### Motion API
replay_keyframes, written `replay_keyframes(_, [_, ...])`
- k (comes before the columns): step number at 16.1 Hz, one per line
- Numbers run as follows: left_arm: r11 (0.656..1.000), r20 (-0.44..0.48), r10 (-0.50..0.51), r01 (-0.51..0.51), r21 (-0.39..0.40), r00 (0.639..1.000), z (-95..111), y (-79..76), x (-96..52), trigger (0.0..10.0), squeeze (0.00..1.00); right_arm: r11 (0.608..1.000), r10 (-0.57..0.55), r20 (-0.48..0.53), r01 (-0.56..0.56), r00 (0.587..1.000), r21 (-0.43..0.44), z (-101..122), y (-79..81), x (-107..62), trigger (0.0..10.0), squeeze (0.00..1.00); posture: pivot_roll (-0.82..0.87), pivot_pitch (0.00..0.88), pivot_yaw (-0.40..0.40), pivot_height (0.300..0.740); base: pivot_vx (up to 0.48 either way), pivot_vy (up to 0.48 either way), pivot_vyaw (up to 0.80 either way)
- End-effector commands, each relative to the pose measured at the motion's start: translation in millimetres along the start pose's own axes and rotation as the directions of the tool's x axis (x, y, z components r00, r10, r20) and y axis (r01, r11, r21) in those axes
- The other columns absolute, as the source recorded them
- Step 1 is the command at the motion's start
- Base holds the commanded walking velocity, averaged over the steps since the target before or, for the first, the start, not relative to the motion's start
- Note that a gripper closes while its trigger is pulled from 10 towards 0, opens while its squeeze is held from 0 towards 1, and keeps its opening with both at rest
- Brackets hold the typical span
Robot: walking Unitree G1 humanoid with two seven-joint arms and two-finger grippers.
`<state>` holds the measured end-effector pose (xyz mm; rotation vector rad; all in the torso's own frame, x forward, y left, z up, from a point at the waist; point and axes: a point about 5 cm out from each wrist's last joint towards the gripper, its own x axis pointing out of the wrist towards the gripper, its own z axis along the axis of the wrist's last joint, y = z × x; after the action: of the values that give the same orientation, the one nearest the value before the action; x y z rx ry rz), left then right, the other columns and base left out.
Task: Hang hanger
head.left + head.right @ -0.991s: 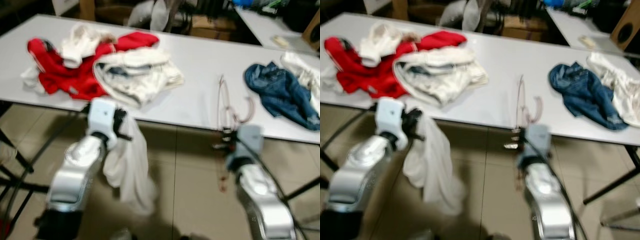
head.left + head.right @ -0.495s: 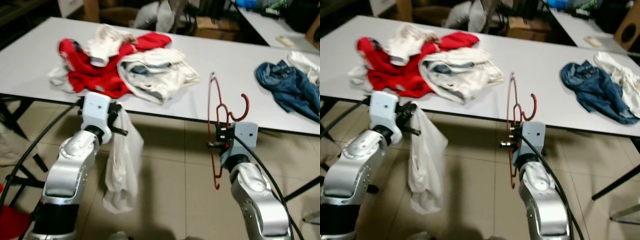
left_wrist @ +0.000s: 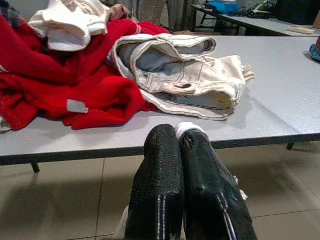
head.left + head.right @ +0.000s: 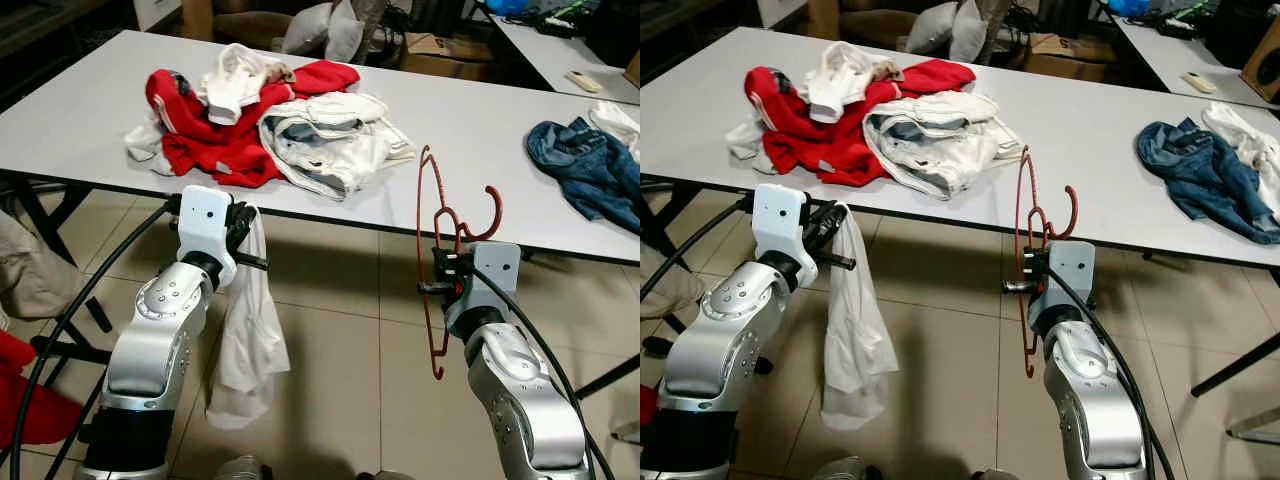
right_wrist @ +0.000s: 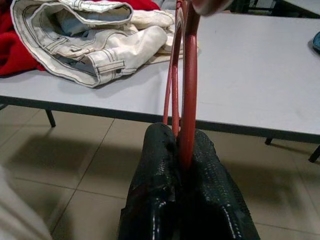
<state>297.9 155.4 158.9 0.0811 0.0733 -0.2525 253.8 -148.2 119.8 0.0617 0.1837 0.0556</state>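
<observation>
Hanger (image 4: 440,255) — red, upright, pinched in the closed right gripper (image 4: 441,275) off the table (image 4: 480,130) edge; left gripper (image 4: 240,228) clamps a hanging white garment (image 4: 245,340). View has steadied since a second ago — arms still moving slowly, ready for dressing the hanger.

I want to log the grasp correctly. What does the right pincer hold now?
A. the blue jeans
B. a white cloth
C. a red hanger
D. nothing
C: the right pincer is shut on the red hanger, which stands upright in front of the table edge, while the white cloth hangs from the left pincer.
</observation>
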Motion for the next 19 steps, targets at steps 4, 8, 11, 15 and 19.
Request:
replay_keyframes(4, [1.000,0.049,-0.014,0.014,0.000,0.999,14,0.2,6.1,10.0,0.00,0.999,0.043,0.020,-0.043,0.999,-0.015,8,2.5,-0.5,10.0,0.00,0.03,0.033,-0.045,0.740,0.270,0.000,0.00])
replay_keyframes(8, [1.000,0.078,-0.027,0.026,0.012,0.997,24,1.9,14.5,10.0,0.00,0.996,0.076,0.012,-0.076,0.997,-0.038,11,1.5,-0.4,10.0,0.00,0.03,0.026,-0.049,0.740,0.313,0.000,0.00])
replay_keyframes(11, [1.000,0.090,-0.026,0.025,0.017,0.996,29,3.3,17.1,10.0,0.00,0.995,0.079,0.016,-0.078,0.997,-0.056,13,0.1,1.7,10.0,0.00,0.04,0.023,-0.047,0.740,0.317,0.000,-0.80])
replay_keyframes(15, [0.999,0.117,-0.050,0.048,0.025,0.992,38,2.7,24.5,10.0,0.00,0.981,0.144,0.028,-0.139,0.989,-0.137,22,-6.4,0.9,10.0,0.00,0.03,0.019,-0.040,0.740,0.318,0.000,0.00])
replay_keyframes(19, [0.989,0.175,-0.147,0.141,0.045,0.974,62,-9.4,39.2,10.0,0.00,0.840,0.432,-0.082,-0.434,0.898,-0.326,40,-24.3,-26.6,10.0,0.00,0.02,0.006,-0.035,0.740,0.318,0.000,0.00])
